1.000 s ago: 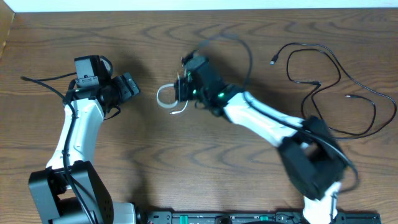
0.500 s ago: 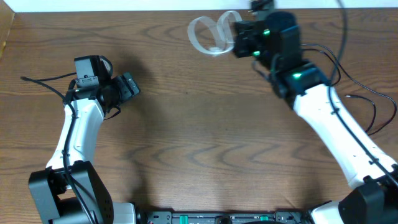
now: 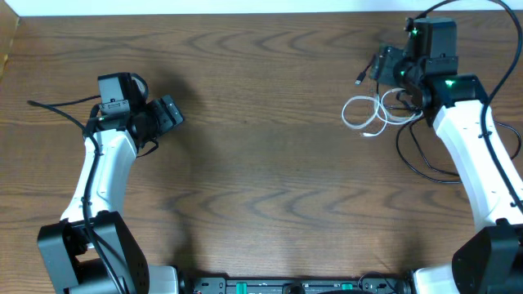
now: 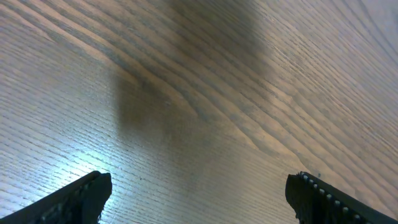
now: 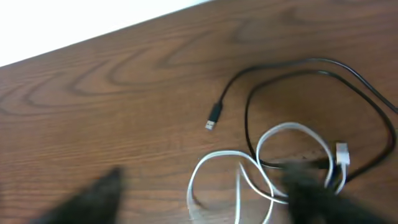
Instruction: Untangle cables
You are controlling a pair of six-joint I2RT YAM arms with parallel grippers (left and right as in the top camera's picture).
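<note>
White cable [image 5: 217,154], one thin glossy cord curled into two rounded loops, lies on the wood-grain table [image 5: 93,93] between and just beyond the right gripper's [image 5: 205,186] two blurred dark fingers [image 5: 93,199], which stand wide and touch nothing. One thin black cable [image 5: 323,61] sweeps in open curves across those loops. The left gripper's [image 4: 199,193] two ribbed black fingers [image 4: 81,196] spread wide over bare wood, well apart from both cables.
</note>
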